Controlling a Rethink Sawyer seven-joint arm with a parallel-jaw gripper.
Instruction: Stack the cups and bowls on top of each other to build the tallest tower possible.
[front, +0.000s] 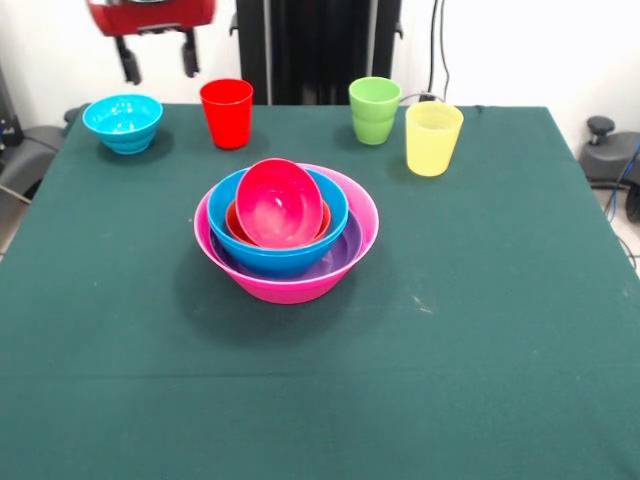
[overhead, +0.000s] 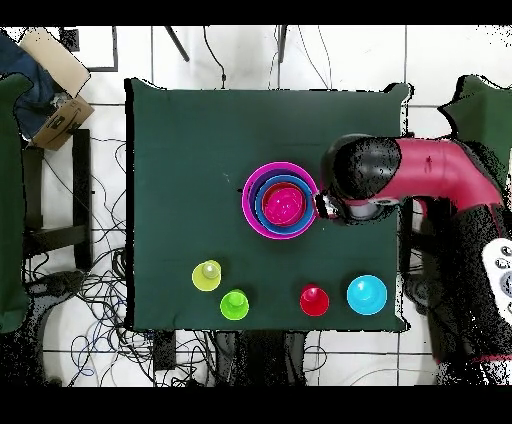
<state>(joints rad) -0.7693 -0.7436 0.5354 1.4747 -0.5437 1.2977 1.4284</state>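
The tower stands mid-table: a large pink bowl (front: 290, 288) holds a purple bowl (front: 346, 250), a blue bowl (front: 275, 257), an orange bowl's rim (front: 232, 221) and a tilted magenta-red bowl (front: 278, 203) on top. From overhead the tower (overhead: 250, 205) lies beside the arm's head. Along the robot's side stand a cyan bowl (front: 123, 122) (overhead: 367, 294), a red cup (front: 227, 113) (overhead: 314, 300), a green cup (front: 375, 110) (overhead: 234, 304) and a yellow cup (front: 433, 138) (overhead: 207, 275), all upright. My gripper (front: 158, 60) hangs open and empty, high between the cyan bowl and the red cup.
The dark green tablecloth (front: 480, 330) covers the table. The black pedestal (front: 315, 50) stands behind the cups. In the overhead view the red arm (overhead: 440, 170) reaches in from the right, and cardboard boxes (overhead: 55, 90) lie off the table's left.
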